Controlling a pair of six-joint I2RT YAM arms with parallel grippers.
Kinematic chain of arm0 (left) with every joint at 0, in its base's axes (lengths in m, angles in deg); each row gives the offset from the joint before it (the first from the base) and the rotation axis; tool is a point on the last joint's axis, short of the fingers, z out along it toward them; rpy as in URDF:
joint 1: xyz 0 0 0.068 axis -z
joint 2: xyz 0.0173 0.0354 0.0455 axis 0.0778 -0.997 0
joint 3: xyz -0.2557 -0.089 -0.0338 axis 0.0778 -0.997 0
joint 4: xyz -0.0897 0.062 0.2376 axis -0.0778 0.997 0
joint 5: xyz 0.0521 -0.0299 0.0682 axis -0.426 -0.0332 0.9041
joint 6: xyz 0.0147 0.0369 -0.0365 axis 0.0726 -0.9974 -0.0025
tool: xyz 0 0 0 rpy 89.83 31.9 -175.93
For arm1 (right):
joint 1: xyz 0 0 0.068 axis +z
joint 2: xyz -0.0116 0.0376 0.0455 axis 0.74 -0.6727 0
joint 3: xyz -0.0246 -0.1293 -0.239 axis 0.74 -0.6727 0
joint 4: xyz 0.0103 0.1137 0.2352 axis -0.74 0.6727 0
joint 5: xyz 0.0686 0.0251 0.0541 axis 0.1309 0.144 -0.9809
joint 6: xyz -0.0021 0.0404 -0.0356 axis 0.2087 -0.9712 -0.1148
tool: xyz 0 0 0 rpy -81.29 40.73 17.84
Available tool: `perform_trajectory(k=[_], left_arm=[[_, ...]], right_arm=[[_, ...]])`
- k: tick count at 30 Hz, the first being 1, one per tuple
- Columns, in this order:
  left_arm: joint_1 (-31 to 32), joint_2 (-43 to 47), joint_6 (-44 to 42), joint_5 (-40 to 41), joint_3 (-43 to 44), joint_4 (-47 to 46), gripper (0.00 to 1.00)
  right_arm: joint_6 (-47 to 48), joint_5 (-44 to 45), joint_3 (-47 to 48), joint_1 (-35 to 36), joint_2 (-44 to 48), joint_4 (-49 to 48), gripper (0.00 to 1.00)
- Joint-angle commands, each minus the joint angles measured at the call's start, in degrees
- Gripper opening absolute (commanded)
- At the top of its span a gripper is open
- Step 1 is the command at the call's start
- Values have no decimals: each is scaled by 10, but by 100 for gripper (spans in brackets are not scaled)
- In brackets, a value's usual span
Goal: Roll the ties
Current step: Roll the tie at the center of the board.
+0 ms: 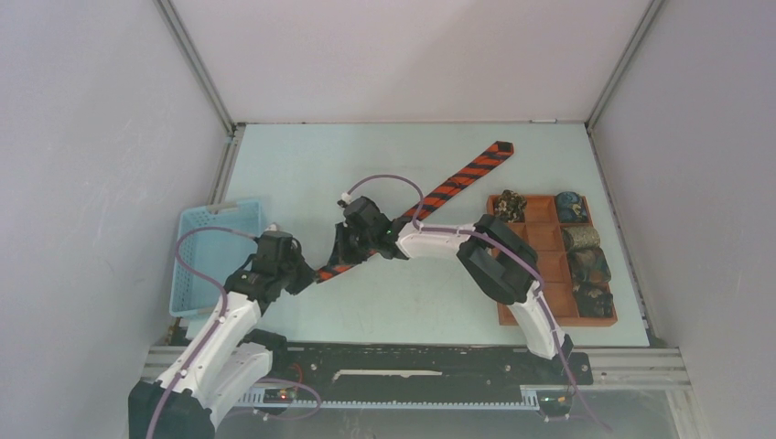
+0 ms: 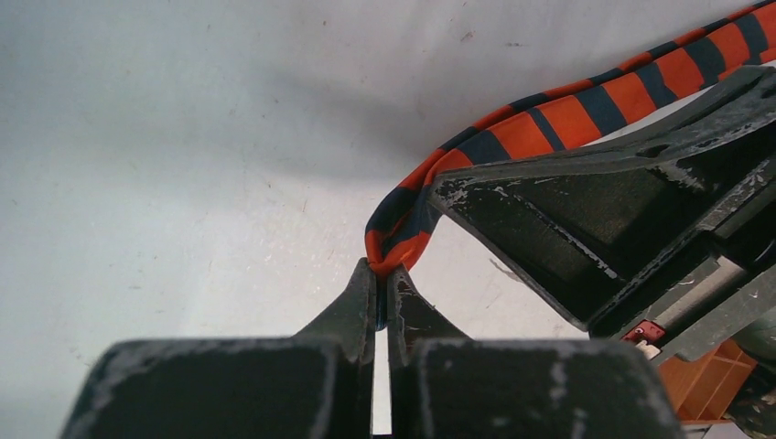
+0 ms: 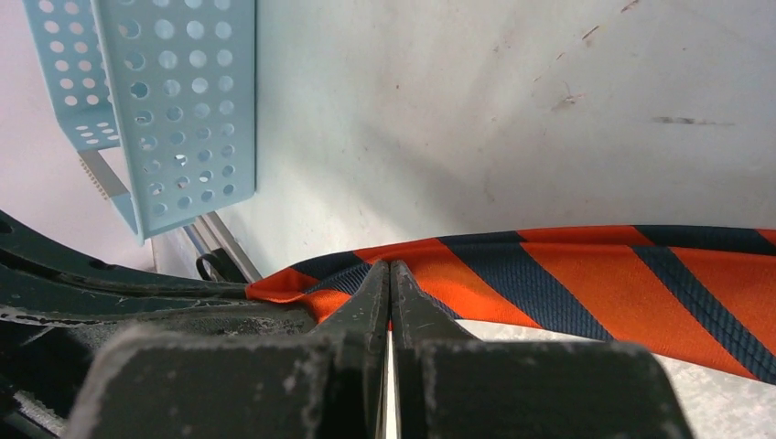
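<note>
Striped tie [image 1: 458, 183]: lies on a diagonal across the table [image 1: 302, 174]. Wide end far, close to the far corner of the tray [image 1: 546, 267]. Narrow end near, between the two grippers. At that end the fabric doubles back on itself in a small loop.

Left gripper [image 2: 382, 274]: jaws almost together, nipping the very tip of the loop; only a shallow bite.

Right gripper [image 3: 391, 274]: jaws closed to a sliver on the tie's edge, just beside the fold. The two grippers sit very close together.

Step, as judged: the first turn of the roll is being formed.

- Line the fold's edges up squarely with the band, or the roll will cone.
- One gripper should pin the core while the other takes a new hold; never both off together.
- Leave the free length straight and lightly taut.
- Thin, slick cloth: the shallow pinch may slip.
- Little room between the fingers; move slowly.

Around it: several rolled ties [image 1: 581, 240] in the tray's right-hand compartments. Basket [image 1: 215, 256] beside the left arm.
</note>
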Motion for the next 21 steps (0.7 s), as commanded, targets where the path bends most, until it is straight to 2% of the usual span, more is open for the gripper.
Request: perform_trajectory(k=[1,14,21], left_arm=[[-2,0,-15,-2,29,3,0],[-2,-21,-19,2,53,8,0],[-1,-21,-18,3,56,8,0]], right_arm=[[-14,-7,20,12,-10,-16,0],[1,49,-3,14,40,44,0],[1,40,11,18,24,42,0]])
